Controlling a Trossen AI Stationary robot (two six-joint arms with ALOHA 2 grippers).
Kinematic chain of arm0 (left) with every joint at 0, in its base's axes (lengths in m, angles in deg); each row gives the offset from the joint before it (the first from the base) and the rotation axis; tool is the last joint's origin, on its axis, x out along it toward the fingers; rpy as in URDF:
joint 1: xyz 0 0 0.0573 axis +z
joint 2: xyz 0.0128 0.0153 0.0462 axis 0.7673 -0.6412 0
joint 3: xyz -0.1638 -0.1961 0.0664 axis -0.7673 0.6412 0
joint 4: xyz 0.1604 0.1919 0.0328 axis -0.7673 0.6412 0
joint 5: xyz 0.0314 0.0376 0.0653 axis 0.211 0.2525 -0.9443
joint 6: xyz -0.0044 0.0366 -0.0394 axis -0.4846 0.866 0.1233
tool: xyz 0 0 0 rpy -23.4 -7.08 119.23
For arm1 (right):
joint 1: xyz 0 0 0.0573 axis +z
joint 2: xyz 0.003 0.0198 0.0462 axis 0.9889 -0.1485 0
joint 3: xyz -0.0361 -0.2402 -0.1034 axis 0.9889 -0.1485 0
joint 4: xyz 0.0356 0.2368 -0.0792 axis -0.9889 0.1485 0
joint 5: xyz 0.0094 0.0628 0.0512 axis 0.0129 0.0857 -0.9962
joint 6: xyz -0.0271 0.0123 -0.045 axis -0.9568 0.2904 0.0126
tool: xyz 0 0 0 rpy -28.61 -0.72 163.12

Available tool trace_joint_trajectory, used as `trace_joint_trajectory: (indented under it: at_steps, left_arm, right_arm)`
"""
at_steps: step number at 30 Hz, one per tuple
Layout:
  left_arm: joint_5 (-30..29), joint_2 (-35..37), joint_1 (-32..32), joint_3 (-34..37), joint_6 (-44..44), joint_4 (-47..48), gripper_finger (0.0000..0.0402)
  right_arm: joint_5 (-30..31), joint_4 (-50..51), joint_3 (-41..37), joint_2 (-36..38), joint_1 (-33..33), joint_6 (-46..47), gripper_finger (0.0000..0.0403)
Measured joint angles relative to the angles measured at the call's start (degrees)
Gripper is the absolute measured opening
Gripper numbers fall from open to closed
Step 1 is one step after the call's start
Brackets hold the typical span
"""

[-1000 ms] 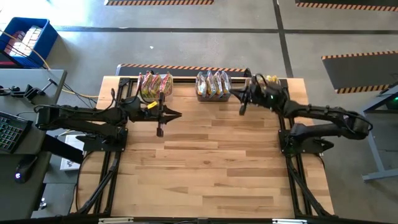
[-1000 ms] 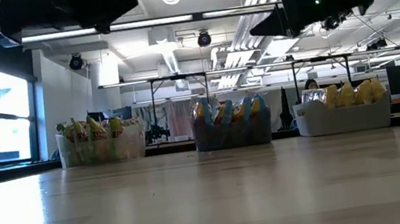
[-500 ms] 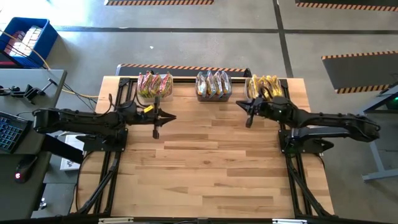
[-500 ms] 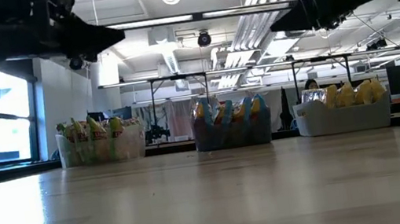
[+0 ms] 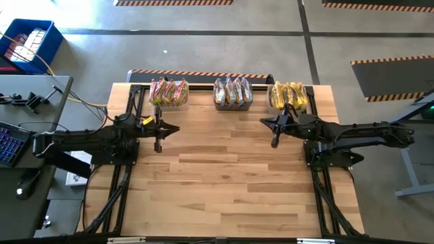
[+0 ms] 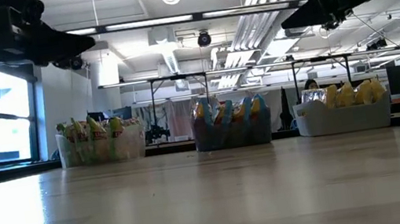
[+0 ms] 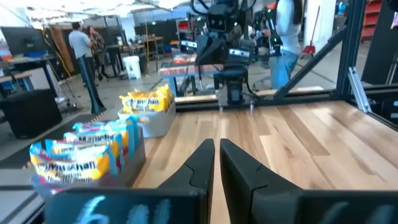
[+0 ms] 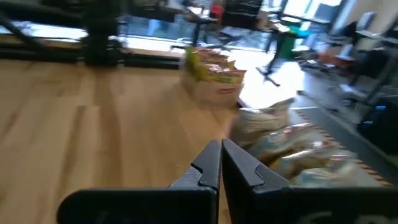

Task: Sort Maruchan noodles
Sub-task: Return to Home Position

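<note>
Wooden table, noodle packets along back edge, high and low views show left hand, right hand fingers together.

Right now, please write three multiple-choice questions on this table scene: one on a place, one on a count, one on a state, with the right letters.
1. Where do the bins stand? A. In a row along one edge of the table. B. At the table's centre. C. On the floor.
2. How many bins hold noodle packs? A. Two. B. Three. C. Five.
3. How are the left gripper and right gripper? A. Wide open. B. Each holding a pack. C. Shut and empty.
1 A: the high view shows them lined along one edge. 2 B: three filled bins show there. 3 C: each wrist view shows it closed on nothing.
</note>
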Motion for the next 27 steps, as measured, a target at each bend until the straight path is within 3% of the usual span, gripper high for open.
trace_joint_trajectory:
  at_steps: [3, 7, 12, 19, 23, 27]
  left_arm:
    - [-0.1, 4.7, 0.0, 0.0, 0.0, 5.7, 0.0016]
    - [-0.1, 10.7, 0.0, 0.0, 0.0, 11.0, 0.0016]
    - [-0.1, 17.3, 0.0, 0.0, -0.4, 17.2, 0.0016]
    - [-0.2, 25.8, 0.0, 0.0, -1.4, 23.9, 0.0016]
    - [-0.9, 30.0, 0.0, 0.0, -0.3, 24.5, 0.0016]
    - [-6.4, 30.0, 0.0, 0.0, -0.9, 26.0, 0.0016]
  right_arm:
    - [-4.5, -0.4, -0.8, -0.1, 0.0, 0.6, 0.0]
    - [-14.0, -8.4, -5.4, 0.0, -2.8, 2.0, 0.0]
    - [-19.3, -15.5, -12.6, 3.6, -8.0, 4.6, 0.0]
    - [-17.4, -13.7, -20.1, 18.6, -9.3, 5.7, 0.0]
    - [-14.2, -3.8, -20.5, 27.8, -9.2, 5.6, 0.0]
    - [-13.8, 3.9, -20.4, 36.4, -9.2, 5.0, 0.0]
